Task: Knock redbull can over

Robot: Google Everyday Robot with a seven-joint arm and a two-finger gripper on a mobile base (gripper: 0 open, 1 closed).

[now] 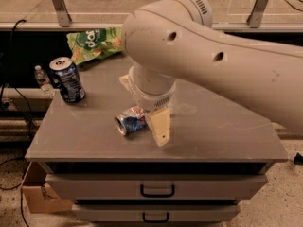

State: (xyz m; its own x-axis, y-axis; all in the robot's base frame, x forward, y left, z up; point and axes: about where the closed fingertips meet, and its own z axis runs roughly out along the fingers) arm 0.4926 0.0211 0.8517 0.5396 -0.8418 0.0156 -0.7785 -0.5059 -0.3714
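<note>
The redbull can (129, 120), slim, silver with blue and red markings, lies on its side near the front middle of the grey cabinet top (222, 126), its silver end facing front left. My gripper (144, 105) hangs from the big white arm right above and behind the can. One cream finger (159, 126) stands just right of the can and touches or nearly touches it. The other finger (124, 81) shows behind on the left, so the jaws stand open and hold nothing.
A wider dark blue can (67, 79) stands upright at the back left. A green snack bag (94, 41) lies behind it. A small water bottle (43, 81) stands off the left edge. Drawers sit below the front edge. A cardboard box (40, 195) is on the floor.
</note>
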